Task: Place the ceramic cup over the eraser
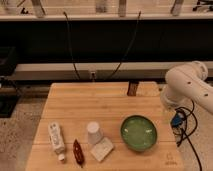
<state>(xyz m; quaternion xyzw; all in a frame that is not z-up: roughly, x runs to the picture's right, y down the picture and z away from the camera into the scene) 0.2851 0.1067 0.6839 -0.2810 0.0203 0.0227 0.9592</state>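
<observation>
Your gripper (175, 119) seems to be the pale rounded end of the white robot arm (186, 86) at the right of the frame, above the right edge of the light wooden bench (85, 102). From this view you cannot tell how far open it is, or whether it has hold of anything. Thin black cables (189, 131) loop down beside it toward the lower right corner. Nearest to it on the bench is the round green bowl (138, 133), in the lower right part of the benchtop and standing apart from everything else. Up from the bowl, at the bench's far edge right of centre, the small dark brown-black rectangular eraser (132, 89) stands on its own, well apart from the other things. The small plain white ceramic cup (93, 133) sits in the lower middle of the frame, left of the bowl and a long way down the bench from the eraser. A pale cream flat rectangular block (102, 150) lies just below and right of the cup, touching it or nearly so. Left of that block is a slim dark red pod-shaped object (78, 151), lying lengthwise near the front edge. Furthest left, a white tube-like bottle with a label (56, 138) lies on its side, its small cap end pointing toward the lower edge of the frame.
</observation>
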